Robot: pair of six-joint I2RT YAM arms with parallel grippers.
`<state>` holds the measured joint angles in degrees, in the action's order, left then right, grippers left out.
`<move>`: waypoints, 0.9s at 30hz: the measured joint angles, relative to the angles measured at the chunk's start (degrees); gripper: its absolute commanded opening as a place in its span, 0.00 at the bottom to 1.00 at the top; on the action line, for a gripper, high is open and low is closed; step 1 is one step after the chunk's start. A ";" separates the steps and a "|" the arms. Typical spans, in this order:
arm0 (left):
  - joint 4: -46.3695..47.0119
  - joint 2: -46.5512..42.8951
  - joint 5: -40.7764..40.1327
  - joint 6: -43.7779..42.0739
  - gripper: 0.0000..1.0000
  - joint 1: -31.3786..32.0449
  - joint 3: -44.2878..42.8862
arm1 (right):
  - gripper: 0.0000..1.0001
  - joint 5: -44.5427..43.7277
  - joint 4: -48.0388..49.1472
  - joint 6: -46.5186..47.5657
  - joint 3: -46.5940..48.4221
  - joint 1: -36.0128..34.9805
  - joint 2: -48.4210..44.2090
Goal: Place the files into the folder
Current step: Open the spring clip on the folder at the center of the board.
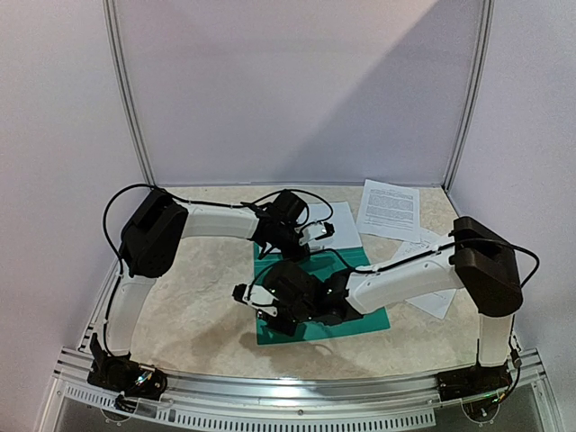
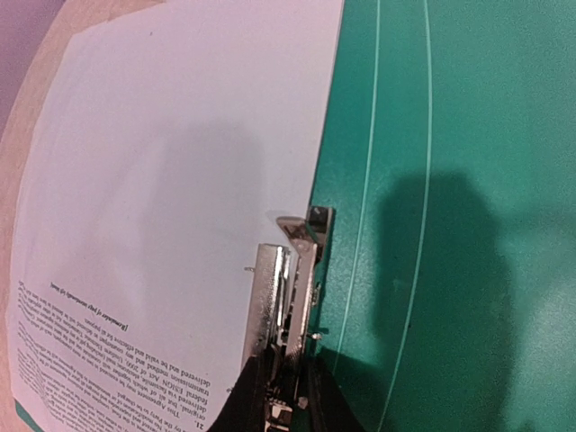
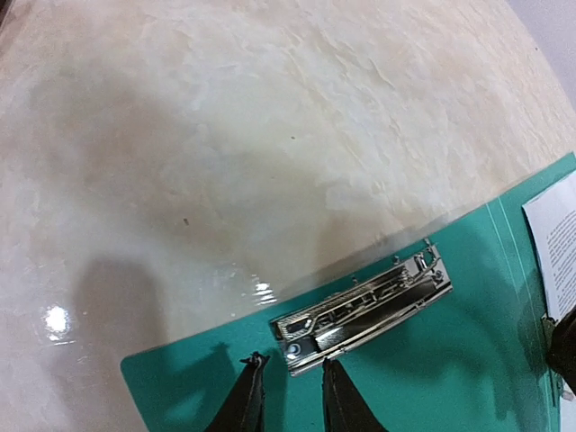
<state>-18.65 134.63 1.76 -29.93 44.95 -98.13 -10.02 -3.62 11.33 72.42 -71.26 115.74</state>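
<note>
Teal folder: open, one sheet lying on it.
Loose files: far right, for us to file yet.
Left gripper: pinching the metal clip.
Right gripper: released, empty.

One teal folder, two metal clips inside it, at least three printed sheets, at its twelve, one and three o'clock, two robot arms.

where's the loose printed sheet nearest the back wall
In the top view the printed sheet lies at the table's far right corner, beyond the green folder and behind the right arm.
</note>
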 measured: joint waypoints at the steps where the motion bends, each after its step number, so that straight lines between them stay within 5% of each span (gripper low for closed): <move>1: 0.00 0.00 0.02 0.02 0.15 0.00 -0.02 | 0.23 -0.26 -0.17 1.20 0.28 -0.57 0.02; 27: -0.02 0.02 0.00 0.02 0.15 0.00 -0.04 | 0.15 -3.15 -4.48 2.05 8.20 0.02 7.85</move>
<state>-18.68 134.65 1.76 -29.91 44.95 -98.17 -13.17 -8.10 13.39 80.62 -71.24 123.59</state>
